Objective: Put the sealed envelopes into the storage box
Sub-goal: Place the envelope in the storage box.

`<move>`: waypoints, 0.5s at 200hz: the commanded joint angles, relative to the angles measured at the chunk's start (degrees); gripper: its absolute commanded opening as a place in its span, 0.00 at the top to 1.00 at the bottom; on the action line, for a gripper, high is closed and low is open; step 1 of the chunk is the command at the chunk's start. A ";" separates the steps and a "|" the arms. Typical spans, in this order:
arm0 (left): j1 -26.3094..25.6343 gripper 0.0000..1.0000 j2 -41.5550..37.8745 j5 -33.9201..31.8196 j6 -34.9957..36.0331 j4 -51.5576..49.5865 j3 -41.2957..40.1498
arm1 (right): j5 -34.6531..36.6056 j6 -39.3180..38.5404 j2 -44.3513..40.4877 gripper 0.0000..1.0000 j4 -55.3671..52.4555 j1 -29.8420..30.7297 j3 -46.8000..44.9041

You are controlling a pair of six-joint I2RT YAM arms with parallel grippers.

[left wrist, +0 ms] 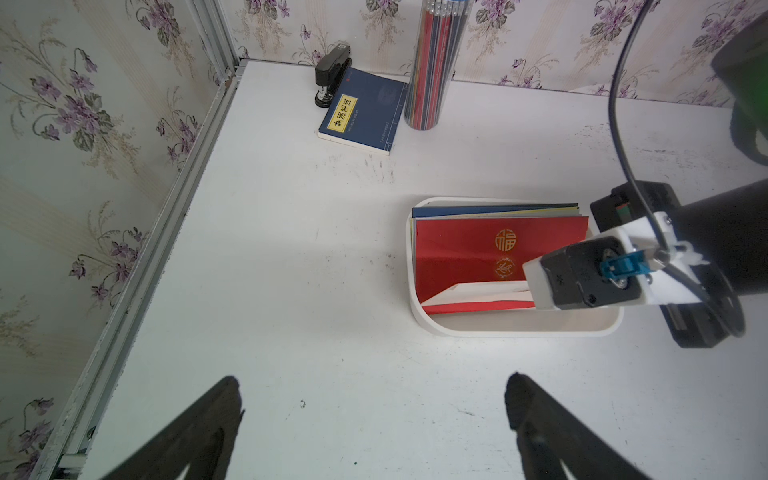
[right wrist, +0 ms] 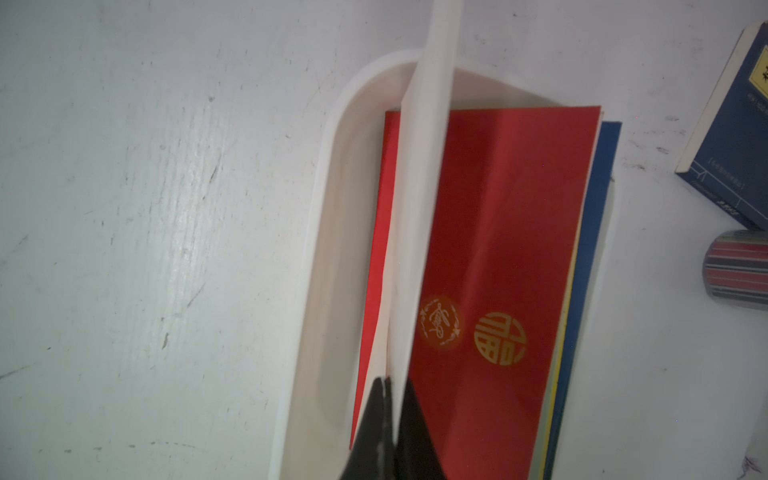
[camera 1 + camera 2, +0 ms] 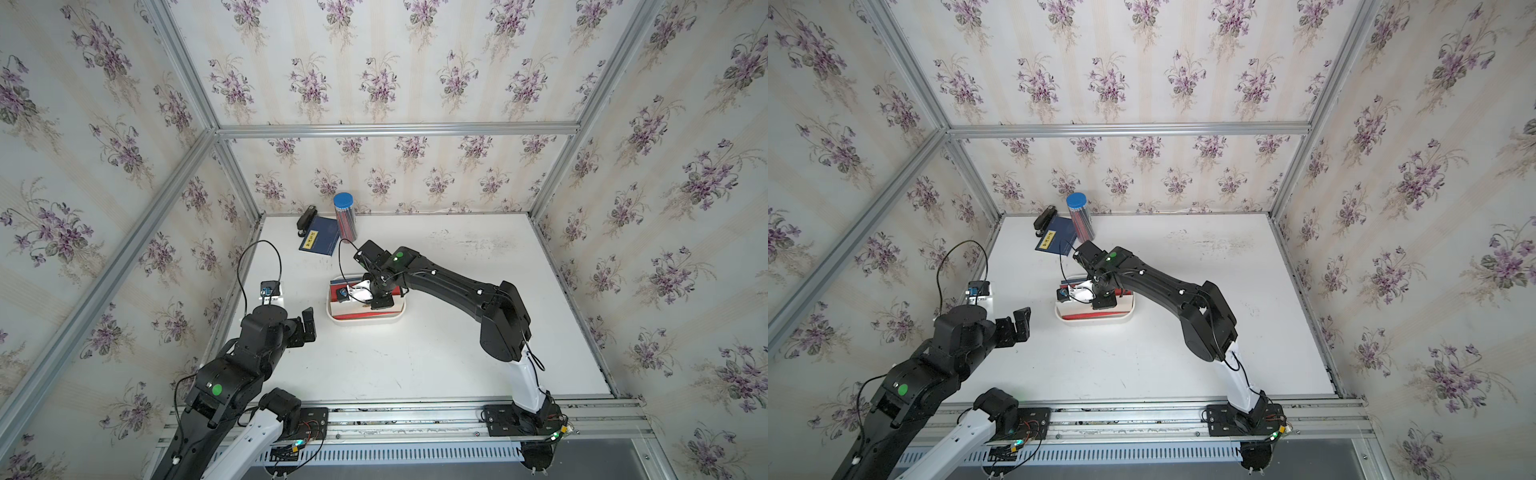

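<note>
The storage box [image 3: 365, 322] [image 3: 1096, 321] is a shallow white tray in mid table. Inside it lies a stack of sealed envelopes, a red one [image 1: 478, 249] [image 2: 498, 228] with gold seals on top and a blue one [image 2: 594, 249] showing beneath. My right gripper [image 2: 392, 380] [image 3: 380, 301] is shut on a white envelope [image 2: 419, 208] [image 1: 490, 291], held edge-on and tilted, its lower edge down in the box over the red one. My left gripper [image 1: 374, 382] [image 3: 307, 326] hangs open over bare table left of the box, nothing between its fingers.
At the back left stand a navy booklet [image 3: 319, 241] with a yellow label, a black stapler [image 3: 306, 218] and a clear pencil tube [image 3: 345, 216] with a blue lid. Aluminium frame posts and papered walls close the table on three sides.
</note>
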 commanded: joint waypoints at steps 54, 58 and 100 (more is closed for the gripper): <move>0.03 0.00 0.44 0.23 0.30 -0.13 0.48 | 2.27 1.43 1.29 1.00 1.65 0.68 -0.29; 0.00 0.00 0.44 0.24 0.32 -0.13 0.51 | 2.36 1.68 1.32 0.98 1.98 0.69 -0.37; 0.03 0.00 0.44 0.25 0.30 -0.08 0.48 | 5.68 4.19 0.03 0.75 6.70 0.93 -1.32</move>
